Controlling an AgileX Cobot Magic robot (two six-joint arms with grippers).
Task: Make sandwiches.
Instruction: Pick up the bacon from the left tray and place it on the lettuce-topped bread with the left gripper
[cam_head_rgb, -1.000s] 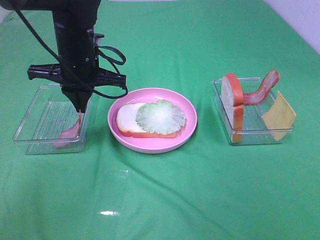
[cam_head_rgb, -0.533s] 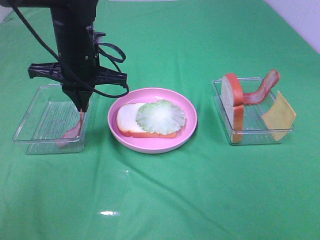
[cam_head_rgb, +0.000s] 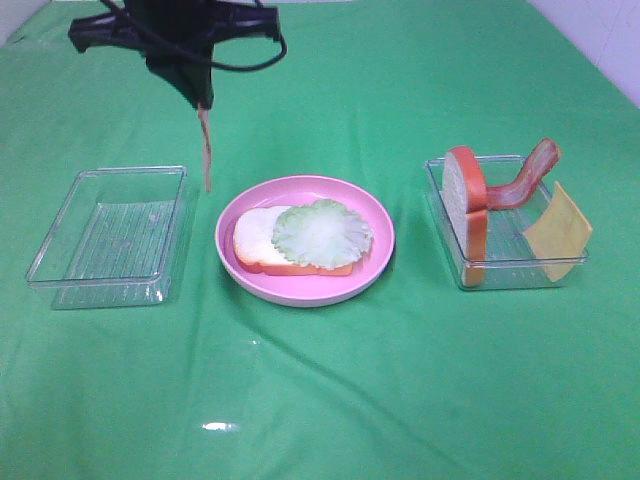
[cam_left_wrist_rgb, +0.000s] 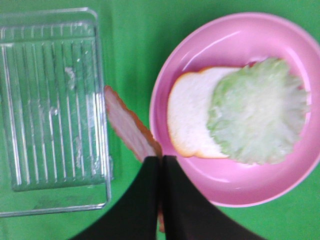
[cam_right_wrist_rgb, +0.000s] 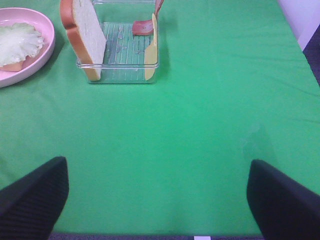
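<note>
My left gripper (cam_head_rgb: 203, 100) hangs high over the gap between the left tray (cam_head_rgb: 60, 262) and the pink plate (cam_head_rgb: 300, 294), shut on a red-brown bacon strip (cam_head_rgb: 207, 150) that dangles straight down. In the left wrist view the shut left gripper (cam_left_wrist_rgb: 160, 159) pinches one end of the bacon strip (cam_left_wrist_rgb: 125, 122) beside the plate's rim. On the plate lies a white bread slice (cam_head_rgb: 256, 236) with pale green lettuce (cam_head_rgb: 322, 232) over its right half. My right gripper (cam_right_wrist_rgb: 157, 200) is open above bare cloth, nothing between its fingers.
The right tray (cam_head_rgb: 500, 272) holds an upright bread slice (cam_head_rgb: 466, 205), a second bacon strip (cam_head_rgb: 525, 178) and a yellow cheese square (cam_head_rgb: 558, 232) leaning on its wall. The left tray is bare. Green cloth covers the table.
The left gripper has risen out of the left tray and shifted slightly right, lifting the bacon strip clear of it. The right side is unchanged.
</note>
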